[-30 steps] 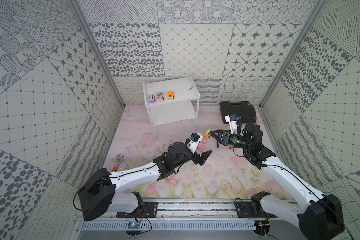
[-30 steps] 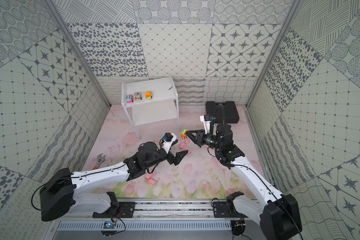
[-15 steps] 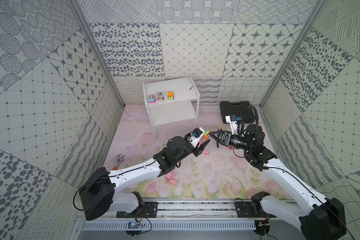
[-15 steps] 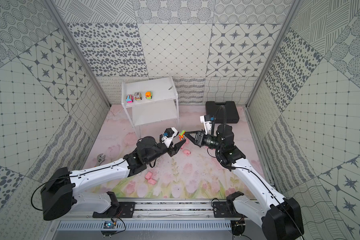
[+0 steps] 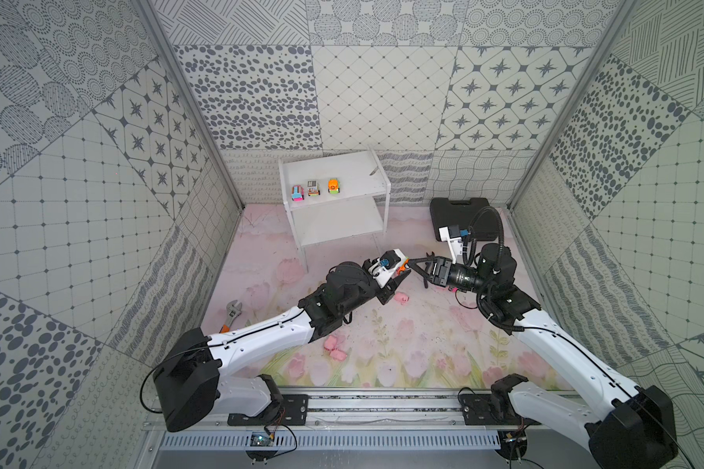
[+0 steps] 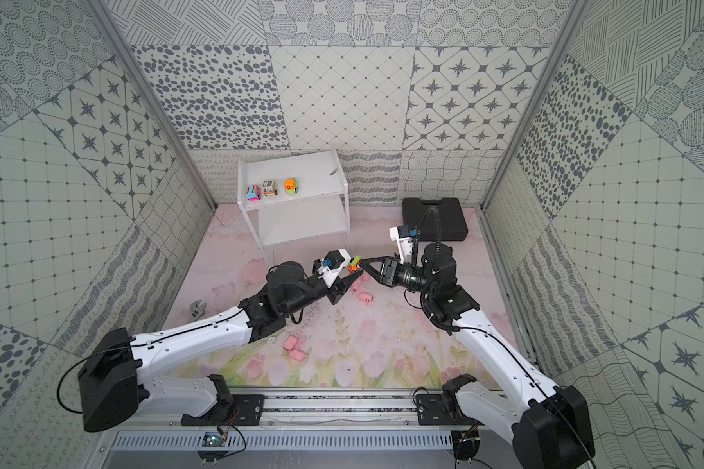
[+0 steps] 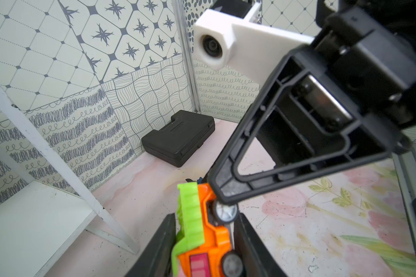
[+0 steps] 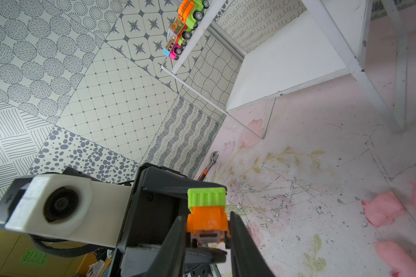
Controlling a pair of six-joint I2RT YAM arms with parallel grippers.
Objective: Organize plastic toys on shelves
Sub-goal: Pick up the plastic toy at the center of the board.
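Right wrist view: held toy car between narrow jaws of right gripper, clear of floor, for handover. Bracketed by left gripper, jaws narrow; firm contact not confirmable. Positioned short of shelves bearing three cars.

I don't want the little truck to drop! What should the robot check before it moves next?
1. Grip of the right claw on the truck: ok, one finger on each side of its orange cab.
2. Grip of the left claw on the truck: cannot tell; its fingers flank the truck, but firm contact isn't clear.
3. Is the truck off the mat: ok, held up between both claws.
4. Room on the top shelf: ok, three cars sit at one end, with bare board beside them.
5. Is the pink pig out of the way: ok, it lies on the mat, below the claws.
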